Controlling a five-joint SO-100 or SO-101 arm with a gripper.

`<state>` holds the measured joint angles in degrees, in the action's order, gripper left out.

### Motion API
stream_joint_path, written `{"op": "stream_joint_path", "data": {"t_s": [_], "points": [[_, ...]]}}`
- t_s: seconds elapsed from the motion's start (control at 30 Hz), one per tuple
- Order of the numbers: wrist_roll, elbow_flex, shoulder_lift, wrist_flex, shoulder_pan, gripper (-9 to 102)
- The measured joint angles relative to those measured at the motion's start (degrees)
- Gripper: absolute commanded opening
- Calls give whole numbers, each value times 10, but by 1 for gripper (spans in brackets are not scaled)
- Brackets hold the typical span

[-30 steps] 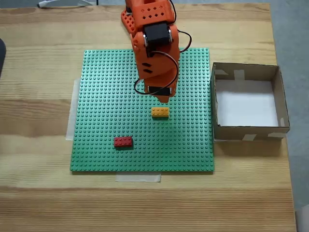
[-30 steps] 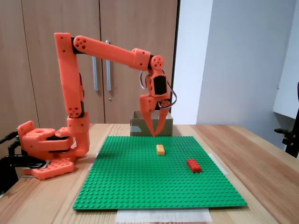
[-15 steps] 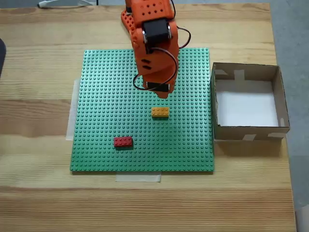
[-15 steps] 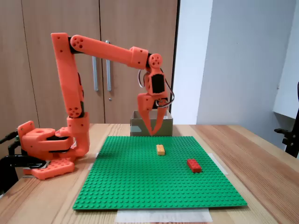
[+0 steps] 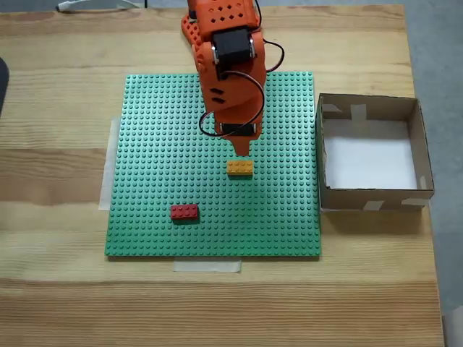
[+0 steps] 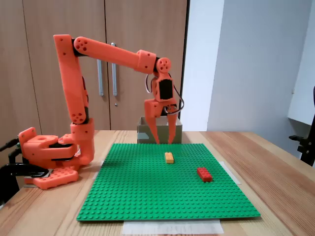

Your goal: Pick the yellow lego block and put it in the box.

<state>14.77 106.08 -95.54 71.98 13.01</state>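
Fingers [image 6: 164, 142] slightly open, nothing between them; tips point down and hang above the baseplate [image 6: 147, 196], not touching it. In the side fixed view one fingertip [image 6: 157, 141] sits left and the other right, with a clear gap. In the top-down fixed view the fingers [image 5: 241, 152] show as a single orange tip under the wrist, with black cable looped around the wrist body.

Yellow block [image 5: 240, 168] lies flat on the green baseplate [image 5: 145, 144], just below the fingertip in the top-down fixed view, long side running left-right. Whether tip and block overlap there I cannot tell. In the side fixed view the yellow block [image 6: 169, 158] is lower than the fingers and slightly to their right, clearly apart from them, studs up.

Red block [image 5: 184, 212] is on the same baseplate, well down and to the left of the fingers in the top-down fixed view; in the side view the red block [image 6: 204, 174] is down and to the right of them.

Box [image 5: 419, 144] stands on the wooden surface [image 5: 58, 289], to the right of the fingers in the top-down fixed view, just beside the baseplate's right edge; white floor bare. In the side fixed view the box [image 6: 143, 132] is behind the fingers.
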Motion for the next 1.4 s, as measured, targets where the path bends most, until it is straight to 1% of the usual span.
{"op": "stream_joint_path", "data": {"t_s": [0.1,0.2,0.73,1.13,1.27,1.4], "points": [[-3,17,-1,-16,-4,25],[-4,28,-1,-31,-6,25],[-18,63,15,-114,-11,23],[-38,63,54,-126,-18,25],[-44,63,65,-134,-19,24],[-50,63,71,-144,-18,20]]}}
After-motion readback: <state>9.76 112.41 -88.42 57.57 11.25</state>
